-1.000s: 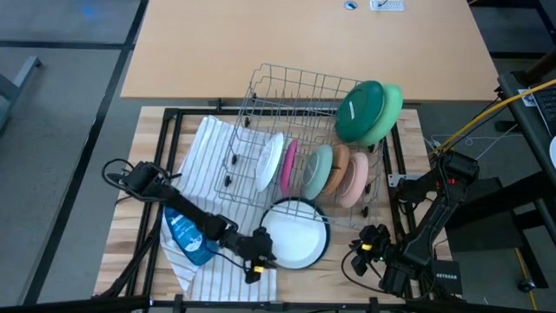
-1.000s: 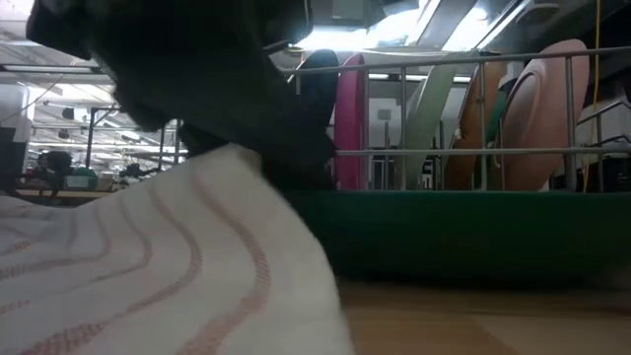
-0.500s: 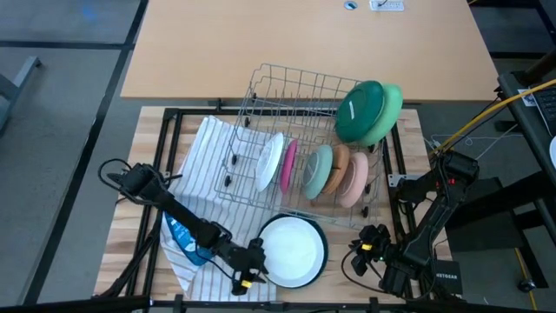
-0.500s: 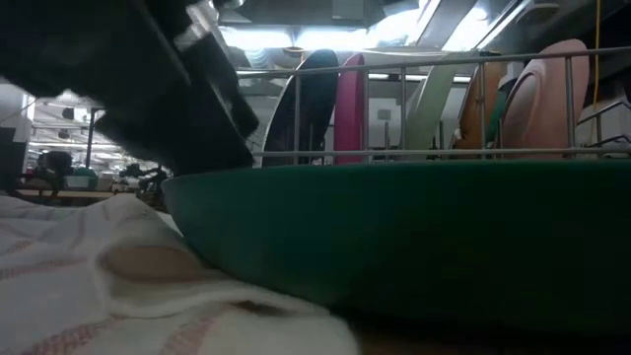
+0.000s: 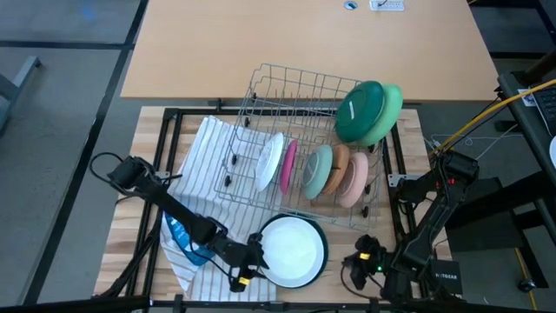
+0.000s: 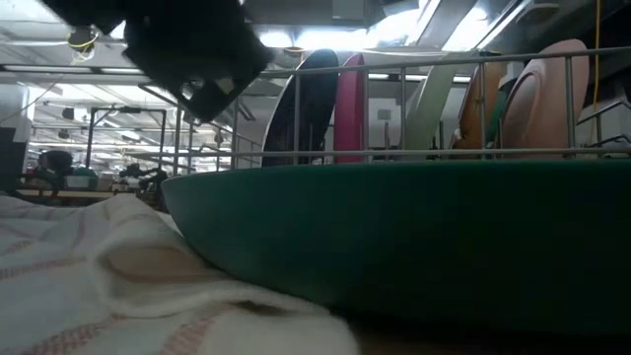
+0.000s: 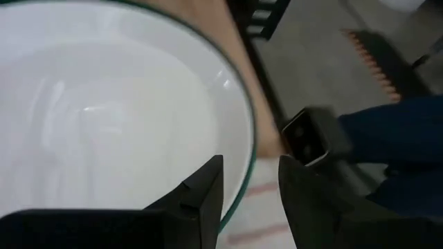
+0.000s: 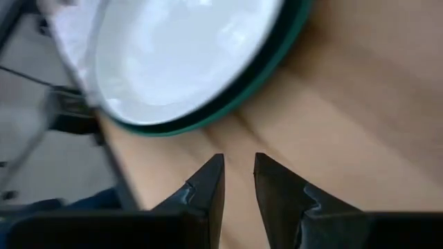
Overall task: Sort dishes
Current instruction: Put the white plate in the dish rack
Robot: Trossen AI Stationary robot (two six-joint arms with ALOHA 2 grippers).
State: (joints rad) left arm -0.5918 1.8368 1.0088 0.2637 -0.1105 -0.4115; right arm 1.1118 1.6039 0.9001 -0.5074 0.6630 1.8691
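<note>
A bowl (image 5: 295, 248), dark green outside and white inside, sits near the table's front edge, partly over a striped towel (image 5: 204, 156). My left gripper (image 5: 254, 261) is part open just above the bowl's left side. My right gripper (image 5: 358, 261) hovers open over bare wood just right of the bowl, with nothing between its fingers (image 8: 208, 183). In the wire rack (image 5: 295, 113) stand a white plate (image 5: 269, 161), a magenta plate (image 5: 287, 165), and sage (image 5: 318, 170), tan (image 5: 338, 165) and peach (image 5: 354, 178) dishes, all on edge between the wires. A dark green bowl (image 5: 360, 109) and a light green one (image 5: 393, 103) lean at the rack's far right corner. My left gripper holds nothing, raised above the bowl's rim (image 7: 242, 194) on the side toward the table's left. One finger (image 7: 204, 190) is over the white and the other (image 7: 297, 190) is outside. The fingers come from the left, slanting down. The bowl (image 6: 414, 237) sits about level, on towel and wood.
A blue soap bottle (image 5: 184, 236) lies on the towel under my left arm. The rack stands just beyond the bowl. Black frame rails (image 5: 174, 122) border the wooden board. Bare wood (image 5: 347, 235) lies between the bowl and my right gripper.
My left gripper has drawn the bowl toward the table's near edge and a little left, away from the rack and partly onto the towel, then risen and rolled slightly. My right gripper has shifted toward the near edge and tipped.
</note>
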